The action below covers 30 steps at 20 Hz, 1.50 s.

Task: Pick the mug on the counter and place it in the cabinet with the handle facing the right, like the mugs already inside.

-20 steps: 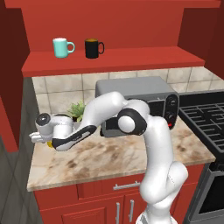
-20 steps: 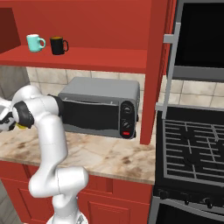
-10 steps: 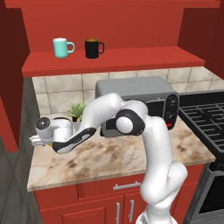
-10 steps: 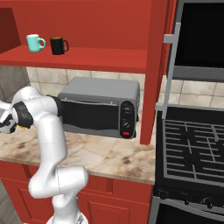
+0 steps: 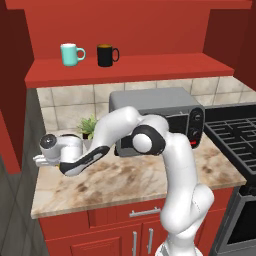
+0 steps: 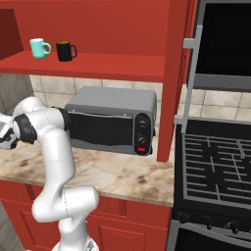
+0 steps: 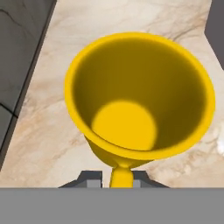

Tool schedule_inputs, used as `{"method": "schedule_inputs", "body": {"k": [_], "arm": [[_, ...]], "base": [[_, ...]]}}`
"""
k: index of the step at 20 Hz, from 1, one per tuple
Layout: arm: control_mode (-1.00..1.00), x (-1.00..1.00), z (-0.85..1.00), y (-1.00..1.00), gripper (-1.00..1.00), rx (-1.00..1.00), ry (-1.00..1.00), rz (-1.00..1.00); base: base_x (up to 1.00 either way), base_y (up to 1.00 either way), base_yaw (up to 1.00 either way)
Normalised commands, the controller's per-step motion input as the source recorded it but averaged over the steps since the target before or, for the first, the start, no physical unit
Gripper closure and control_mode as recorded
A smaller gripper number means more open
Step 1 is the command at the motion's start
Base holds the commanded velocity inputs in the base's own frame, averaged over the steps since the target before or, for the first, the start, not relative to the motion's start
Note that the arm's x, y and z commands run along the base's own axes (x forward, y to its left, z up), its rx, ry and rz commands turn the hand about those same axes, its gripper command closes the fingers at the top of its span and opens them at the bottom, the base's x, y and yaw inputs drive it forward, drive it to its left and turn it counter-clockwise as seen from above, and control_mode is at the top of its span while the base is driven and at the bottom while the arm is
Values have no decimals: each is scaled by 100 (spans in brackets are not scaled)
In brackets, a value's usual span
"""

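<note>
The yellow mug (image 7: 140,100) is seen from above in the hand view, its mouth wide and its handle (image 7: 121,175) pointing down between my fingertips. My gripper (image 7: 117,178) is still open around that handle. Under the mug lies the marbled counter (image 7: 131,17). In the left base view my gripper (image 5: 39,160) hangs low over the counter (image 5: 125,180) at its far left end, and the hand hides the mug there. In the red cabinet (image 5: 135,67) above stand the teal mug (image 5: 71,54) and the black mug (image 5: 106,55), both handles to the right.
A grey toaster oven (image 5: 155,107) stands at the back of the counter behind my arm, with a small green plant (image 5: 89,125) to its left. A black stove (image 5: 235,135) lies to the right. The counter's left edge drops off beside the mug (image 7: 30,78).
The hand has sunk slightly and drifted a little to the left over the counter's left end. The mugs in the cabinet have not moved.
</note>
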Motion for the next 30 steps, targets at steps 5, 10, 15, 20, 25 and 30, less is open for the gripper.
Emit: {"method": "schedule_inputs", "body": {"k": [5, 10, 15, 20, 25, 30], "arm": [[-100, -6, 6, -1, 100, 0, 0, 0], [-100, -27, 51, -18, 100, -5, -1, -1], [-100, -29, 54, -42, 100, -6, -1, 0], [-100, -40, 6, -64, 100, 0, -2, 3], [-100, -42, 11, -61, 100, 6, 0, 2], [-100, -38, 39, -70, 100, 13, 8, 2]], "base": [[0, 0, 0], [0, 0, 0], [0, 0, 0], [0, 0, 0], [0, 0, 0], [0, 0, 0]]}}
